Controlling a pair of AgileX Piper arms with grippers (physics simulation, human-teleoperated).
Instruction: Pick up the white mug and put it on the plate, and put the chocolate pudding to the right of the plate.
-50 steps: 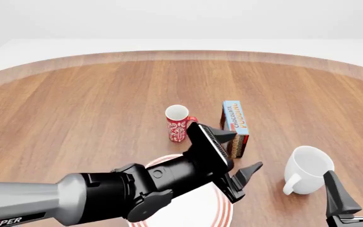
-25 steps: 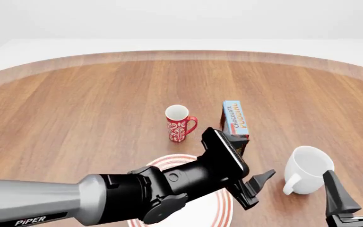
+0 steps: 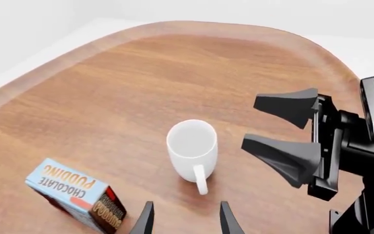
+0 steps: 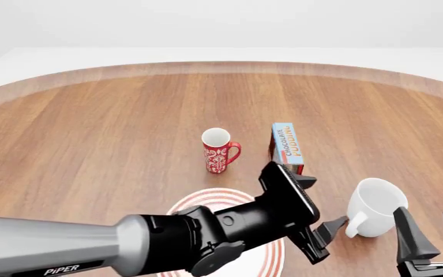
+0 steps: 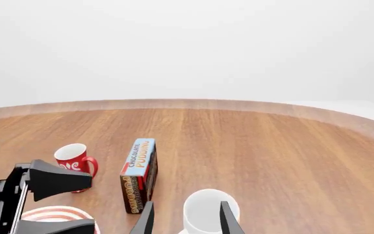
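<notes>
The step in hand looks like the reach for the white mug [image 4: 375, 206], which stands upright on the worktop [image 4: 113, 133] to the right of the plate [image 4: 206, 203], handle toward the arms; the left pincer [image 4: 319, 231] hangs spread and empty between plate and mug, close to the handle. The right pincer [image 4: 431, 232], also spread and empty, waits just beside the mug's near right side. Next, I judge, one pincer must close on rim or handle and lift, while the chocolate pudding [image 4: 286, 149] stands untouched behind the plate's right edge, beside the red mug [image 4: 218, 150].
</notes>
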